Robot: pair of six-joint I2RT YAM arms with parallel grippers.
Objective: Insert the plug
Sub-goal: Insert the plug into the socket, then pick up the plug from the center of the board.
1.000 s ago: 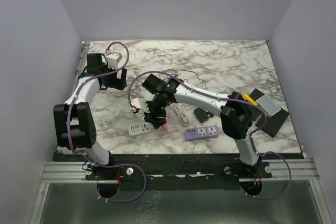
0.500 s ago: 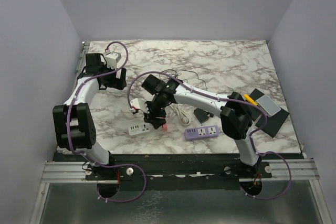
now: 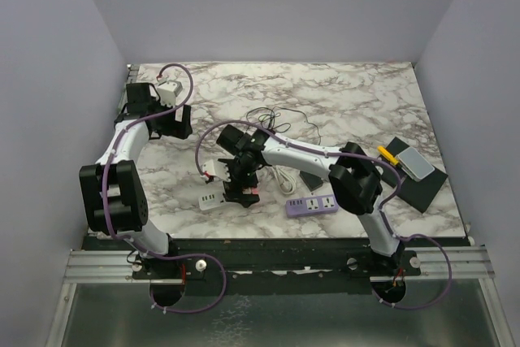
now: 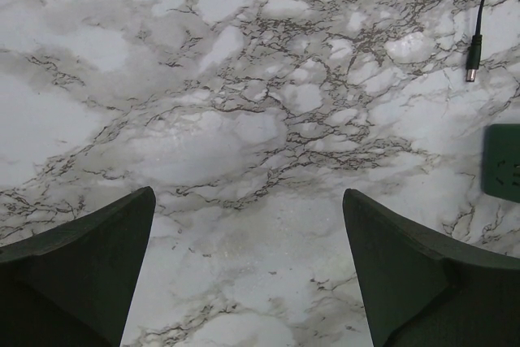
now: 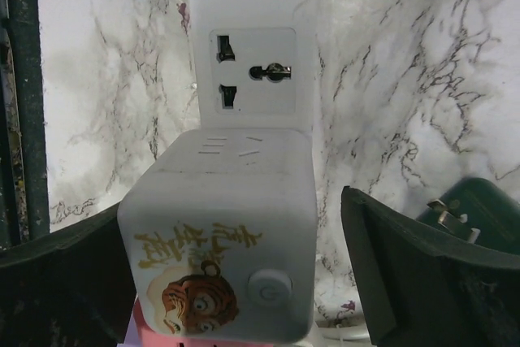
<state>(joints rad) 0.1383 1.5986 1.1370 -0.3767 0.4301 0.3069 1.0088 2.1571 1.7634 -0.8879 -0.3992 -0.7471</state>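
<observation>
Two arms show from above. The left gripper (image 3: 174, 119) sits far back, well apart from the work. The right gripper (image 3: 237, 188) hangs low over the white power strip (image 3: 209, 200) near the front edge. If that arm swings sideways, it could drag the strip along.

From the left wrist, the fingers are spread wide over the bare marble table (image 4: 244, 119), holding nothing. A black cable tip (image 4: 474, 61) lies off to the side.

From the right wrist, the white cube plug (image 5: 219, 233) stands on the strip, between wide-apart fingers. One finger (image 5: 65, 282) is just beside it. Lifting crookedly could bump the cube loose. I cannot tell if it is pushed fully in.
</observation>
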